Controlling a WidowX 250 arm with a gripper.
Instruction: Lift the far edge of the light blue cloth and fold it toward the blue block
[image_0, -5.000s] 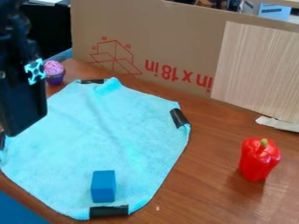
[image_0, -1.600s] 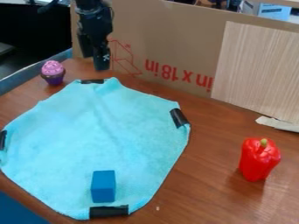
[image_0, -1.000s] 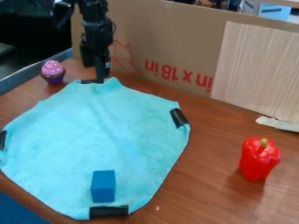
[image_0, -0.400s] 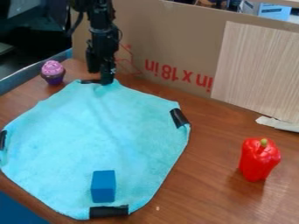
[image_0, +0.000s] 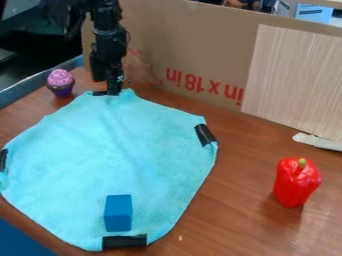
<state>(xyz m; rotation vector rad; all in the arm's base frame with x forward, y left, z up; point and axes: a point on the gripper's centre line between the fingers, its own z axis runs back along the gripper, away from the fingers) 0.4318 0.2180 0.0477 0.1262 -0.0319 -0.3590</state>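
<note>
Nearby, turquoise cloth (image_0: 110, 142) spread out, far corner right by the opened hand (image_0: 107, 87)

A: State the gripper's (image_0: 107, 87) position.
B: Upper left of the frame, at the top corner of the light-blue cloth (image_0: 120, 150). Contact cannot be determined.
A: List the surrounding items.
B: Toy cupcake (image_0: 61, 83): on the table (image_0: 227, 210), left of the gripper. Blue block (image_0: 118, 214): on the cloth, lower left. Red pepper (image_0: 296, 183): upright, right side. Cardboard panel (image_0: 207, 45): upright, along the top.
</note>
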